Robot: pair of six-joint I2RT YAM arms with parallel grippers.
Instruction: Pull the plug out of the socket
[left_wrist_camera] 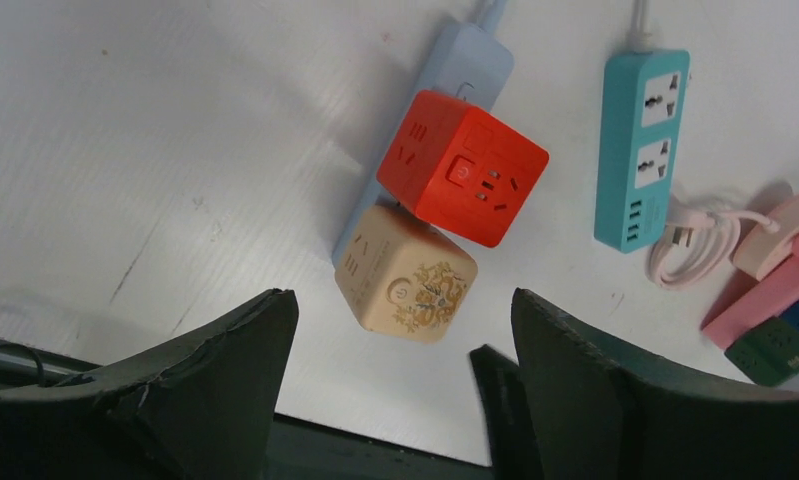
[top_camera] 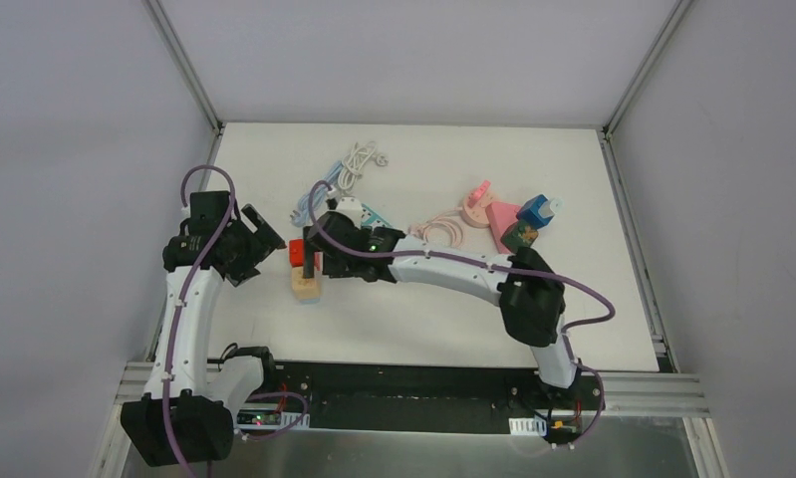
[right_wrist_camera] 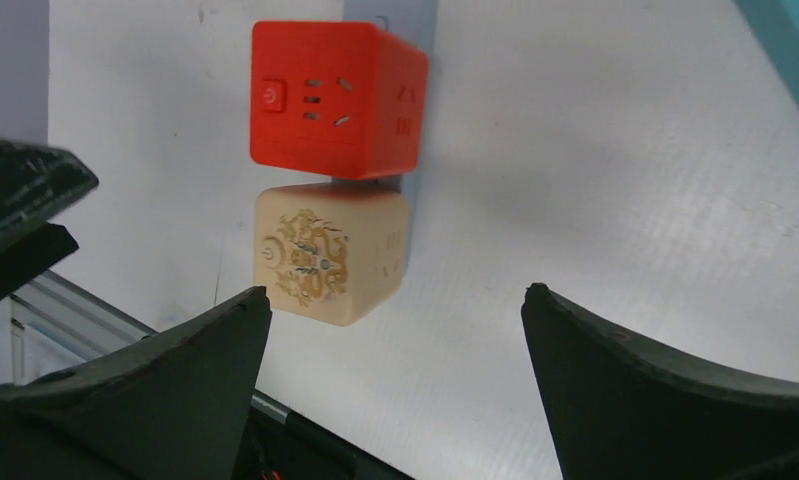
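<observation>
1. Location: a red plastic cube plug (top_camera: 301, 252) and a beige patterned cube plug (top_camera: 306, 287) sit touching, side by side, on a pale blue plastic socket strip (left_wrist_camera: 470, 55). They are in the left half of the white tabletop (top_camera: 423, 329), a little nearer its near edge than its far edge.
2. Left gripper (top_camera: 264, 239): fingers apart, nothing held, just to the left-edge side of the red cube. Right gripper (top_camera: 322, 261): fingers apart, nothing held, just on the opposite side. Neither wrist view shows contact with a plug.
3. Orientation: the strip lies flat, with its long axis running from near edge to far edge and its cord leaving the far end. The beige cube takes the near end and the red cube sits next to it toward the far edge. Both stand up off the strip's top face, so the pins presumably point straight down.
4. Step judged: approach to grasp.
   - One pair of fingers should close square on two opposite flat sides of a single cube, not across the seam between the two.
   - The other pair should press the bare far end of the strip down.
   - The pull should go straight up along the pins without twisting, or the strip is likely to lift with the plug.
5. The task does not say which cube is meant.
</observation>
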